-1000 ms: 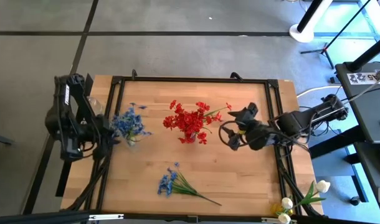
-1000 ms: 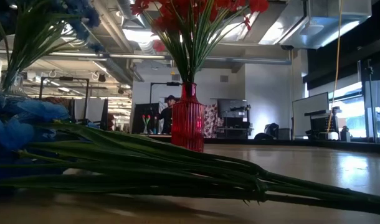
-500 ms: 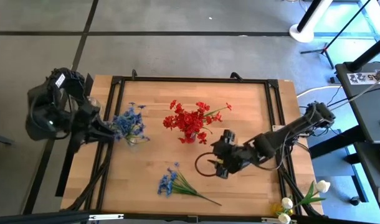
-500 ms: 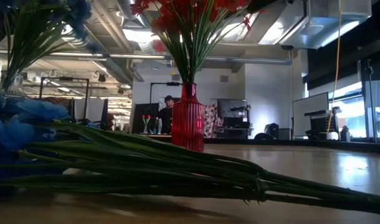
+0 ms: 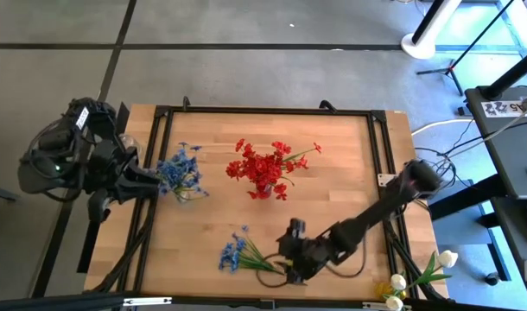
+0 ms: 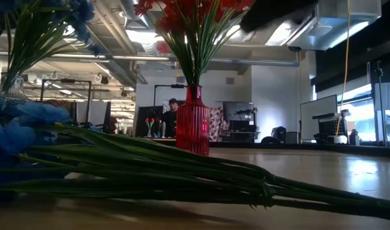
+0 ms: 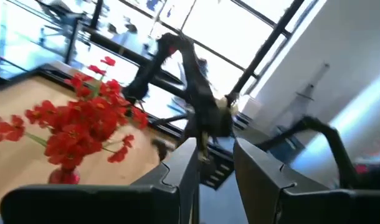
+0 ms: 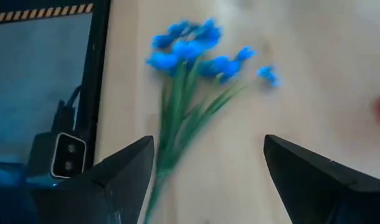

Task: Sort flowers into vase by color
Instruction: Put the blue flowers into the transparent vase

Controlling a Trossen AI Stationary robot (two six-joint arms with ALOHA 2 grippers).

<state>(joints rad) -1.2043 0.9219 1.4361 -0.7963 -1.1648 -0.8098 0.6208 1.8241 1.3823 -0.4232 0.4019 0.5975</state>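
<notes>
A blue sprig [image 5: 242, 253] lies flat on the table near its near edge; its stems fill the low view's foreground [image 6: 182, 172]. My right gripper [image 5: 283, 266] hovers open over the stem end, and in the right wrist view [image 8: 205, 186] its fingers stand on either side of the stems [image 8: 171, 130] without touching them. Red flowers stand in a red ribbed vase [image 5: 263, 168] [image 6: 193, 121] at the table's middle. Blue flowers stand in a clear vase [image 5: 179, 177] at the left. My left gripper [image 5: 158, 183] [image 7: 215, 180] is open beside that vase and holds nothing.
White flowers [image 5: 415, 281] lie off the table's near right corner. A dark frame [image 5: 263, 111] runs along the table's edges. Bare wood lies between the red vase and the right edge. A person [image 6: 172, 118] stands far back in the room.
My right arm has swung from the table's right side, beside the red flowers, toward the near edge and left, reaching out until its gripper is over the lying blue sprig's stems. My left arm has drawn back a little toward the table's left edge. The flowers have stayed where they were.
</notes>
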